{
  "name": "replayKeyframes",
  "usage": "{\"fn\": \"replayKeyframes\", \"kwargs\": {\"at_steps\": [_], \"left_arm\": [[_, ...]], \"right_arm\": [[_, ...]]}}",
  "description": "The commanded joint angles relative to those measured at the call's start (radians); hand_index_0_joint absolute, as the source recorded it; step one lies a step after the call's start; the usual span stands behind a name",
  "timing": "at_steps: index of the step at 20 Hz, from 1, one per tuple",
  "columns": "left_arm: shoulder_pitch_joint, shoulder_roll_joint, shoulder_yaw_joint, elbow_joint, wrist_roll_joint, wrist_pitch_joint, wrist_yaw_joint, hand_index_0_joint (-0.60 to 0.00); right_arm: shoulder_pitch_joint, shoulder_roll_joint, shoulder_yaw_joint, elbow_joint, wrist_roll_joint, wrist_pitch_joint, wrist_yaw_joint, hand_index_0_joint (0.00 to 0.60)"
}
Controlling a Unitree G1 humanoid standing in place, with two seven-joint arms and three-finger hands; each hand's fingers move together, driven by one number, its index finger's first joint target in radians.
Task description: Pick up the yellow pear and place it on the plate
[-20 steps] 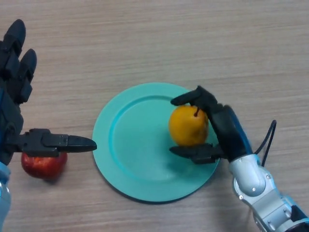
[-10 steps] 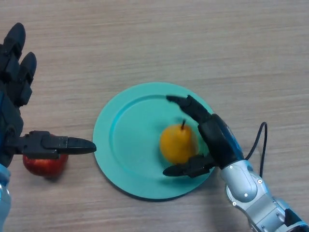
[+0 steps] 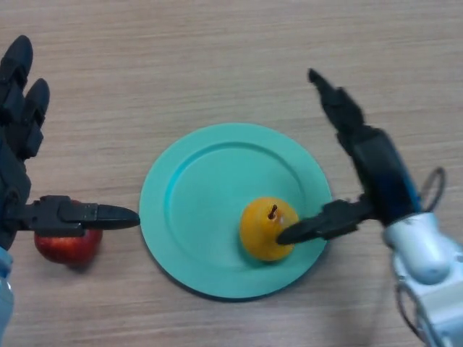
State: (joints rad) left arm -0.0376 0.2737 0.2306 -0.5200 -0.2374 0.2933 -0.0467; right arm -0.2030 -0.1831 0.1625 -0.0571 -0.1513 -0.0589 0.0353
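Pear: yellow pear (image 3: 266, 228) stands upright on the plate, stem up, on the part nearest the right arm.
Plate: teal plate (image 3: 189, 210) lies flat on the wooden desk (image 3: 217, 65).
Right robot hand: (image 3: 369, 163) spread wide, fingers straight, holding nothing; thumb tip just beside the pear.
Left robot hand: (image 3: 22, 144) at the desk's left edge, wide, thumb stretched out above a red apple (image 3: 61, 247).

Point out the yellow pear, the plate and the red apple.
yellow pear (image 3: 262, 233): head view, on its rounded body left of the stem.
plate (image 3: 202, 195): head view, on the bare teal centre.
red apple (image 3: 64, 247): head view, on the red skin below the left hand's thumb.
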Motion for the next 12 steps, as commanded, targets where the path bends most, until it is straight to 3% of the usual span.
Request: {"fn": "replayKeyframes", "kwargs": {"at_steps": [1,2,6,12], "left_arm": [[-0.036,0.034,0.053,-0.038,-0.006,-0.166,0.028,0.000],[-0.041,0.035,0.048,-0.037,-0.019,-0.167,0.027,0.000],[-0.037,0.033,0.033,-0.033,-0.022,-0.145,-0.012,0.000],[-0.047,0.036,0.027,-0.033,-0.011,-0.123,-0.021,0.000]], "right_arm": [[0.000,-0.007,-0.094,-0.142,0.045,-0.054,0.048,0.000],[0.039,-0.014,-0.123,-0.227,0.078,0.006,0.086,0.000],[0.130,-0.041,-0.177,-0.380,0.155,0.103,0.115,0.000],[0.187,-0.062,-0.241,-0.465,0.173,0.132,0.134,0.000]]}}
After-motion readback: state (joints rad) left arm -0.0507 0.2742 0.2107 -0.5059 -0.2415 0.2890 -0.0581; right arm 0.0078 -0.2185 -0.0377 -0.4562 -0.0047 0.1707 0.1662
